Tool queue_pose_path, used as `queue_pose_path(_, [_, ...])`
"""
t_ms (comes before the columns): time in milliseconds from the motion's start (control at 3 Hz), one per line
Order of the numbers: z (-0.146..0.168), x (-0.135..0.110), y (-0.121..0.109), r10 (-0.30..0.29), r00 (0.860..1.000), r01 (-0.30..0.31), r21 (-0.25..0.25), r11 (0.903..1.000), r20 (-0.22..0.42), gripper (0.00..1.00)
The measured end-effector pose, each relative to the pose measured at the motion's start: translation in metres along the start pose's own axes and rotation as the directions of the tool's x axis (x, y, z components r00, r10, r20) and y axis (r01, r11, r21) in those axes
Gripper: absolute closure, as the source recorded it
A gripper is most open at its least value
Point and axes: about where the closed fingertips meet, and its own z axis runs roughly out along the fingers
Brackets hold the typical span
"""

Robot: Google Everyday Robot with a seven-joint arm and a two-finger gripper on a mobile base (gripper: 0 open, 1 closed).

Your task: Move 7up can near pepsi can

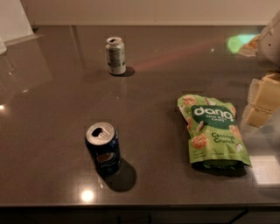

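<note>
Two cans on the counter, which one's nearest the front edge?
The pepsi can, dark blue, upright at the front of the counter; the pale 7up can stands far back. The tool is at the right edge, clear of both.

A kitchen or break-room setting: a dark, glossy countertop meets a pale wall along its far edge, and on it stand the 7up can and the pepsi can, with a green snack bag lying near the right edge, where the gripper hangs.
</note>
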Motion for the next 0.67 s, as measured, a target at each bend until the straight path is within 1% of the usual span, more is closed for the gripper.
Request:
queue_pose_path(333, [0.0, 0.0, 0.0, 0.0, 1.0, 0.0, 0.0, 1.0, 0.0, 0.0])
queue_pose_path(667, [0.002, -0.008, -0.011, 0.004, 1.0, -0.004, 0.019, 0.9998, 0.025, 0.0])
